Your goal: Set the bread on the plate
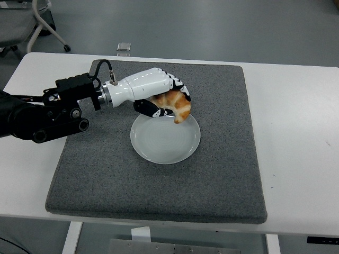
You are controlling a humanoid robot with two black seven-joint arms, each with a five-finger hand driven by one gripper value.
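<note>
A golden-brown croissant (pixel 176 105) is held in my left hand (pixel 159 96), whose white and black fingers are curled around it. The hand hovers over the far edge of the pale round plate (pixel 161 145), which lies in the middle of the grey mat (pixel 222 159). The croissant's lower tip points down toward the plate's upper right rim. The plate holds nothing. My left arm reaches in from the left edge across the mat.
The grey mat covers most of the white table (pixel 296 132). A small grey object (pixel 124 46) sits on the floor beyond the table's far edge. A chair base (pixel 47 26) stands at the top left.
</note>
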